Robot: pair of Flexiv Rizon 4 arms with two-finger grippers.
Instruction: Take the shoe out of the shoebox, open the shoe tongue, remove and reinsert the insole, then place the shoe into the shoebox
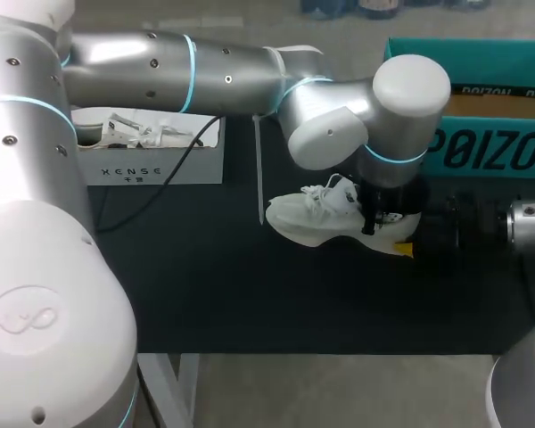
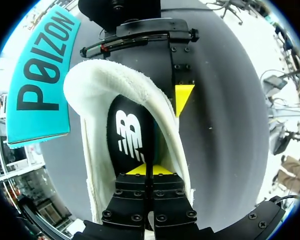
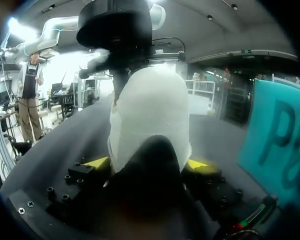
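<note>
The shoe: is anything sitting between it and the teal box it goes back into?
Nothing visible. Only bare black mat lies between the shoe and the shoebox; the left arm merely hangs above that gap.

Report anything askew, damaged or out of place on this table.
Nothing stands out. The shoe stands upright on the black mat, outside the shoebox. Its heel is between the right gripper's fingers. The left gripper is in its opening, over the insole, which sits in place.
</note>
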